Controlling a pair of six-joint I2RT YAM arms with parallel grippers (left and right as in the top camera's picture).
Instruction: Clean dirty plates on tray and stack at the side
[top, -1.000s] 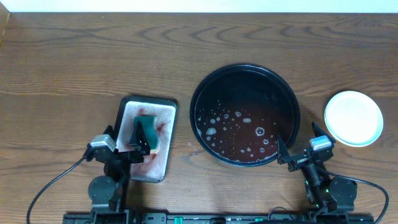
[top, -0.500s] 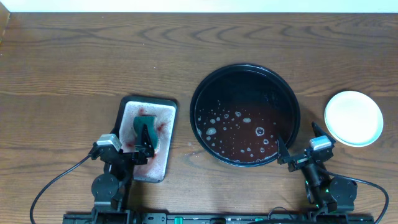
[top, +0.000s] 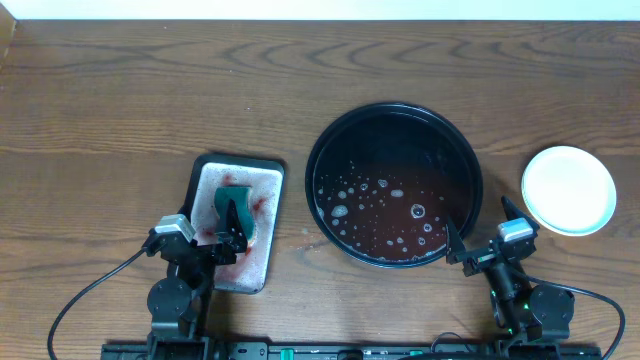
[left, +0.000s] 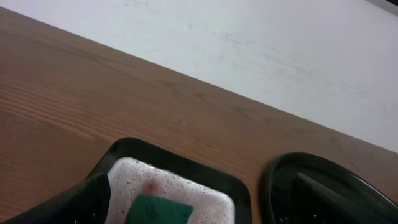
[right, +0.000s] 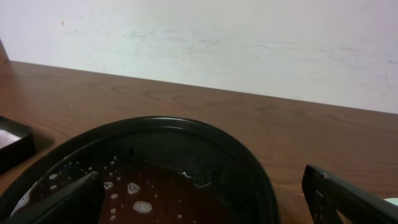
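Observation:
The round black tray (top: 325, 150) holds reddish soapy water with bubbles and no plates; it also shows in the right wrist view (right: 186, 134). A pale plate (top: 568, 190) lies on the bare wood to the right of the tray; whether others lie under it I cannot tell. My right gripper (top: 480, 228) hangs open at the tray's near right rim, nothing between its fingers (right: 348, 199). My left gripper (top: 210, 232) stands open over the near end of the small rectangular tray, its jaws wide apart and holding nothing.
The rectangular tray (top: 275, 215) left of the round one is filled with white foam stained red, and a green sponge (top: 238, 212) lies in it (left: 158, 208). Bare wood stretches behind both trays up to a white wall.
The left arm has shifted slightly to the right over the rectangular tray, then held still. The right arm, the sponge and the plate have not moved.

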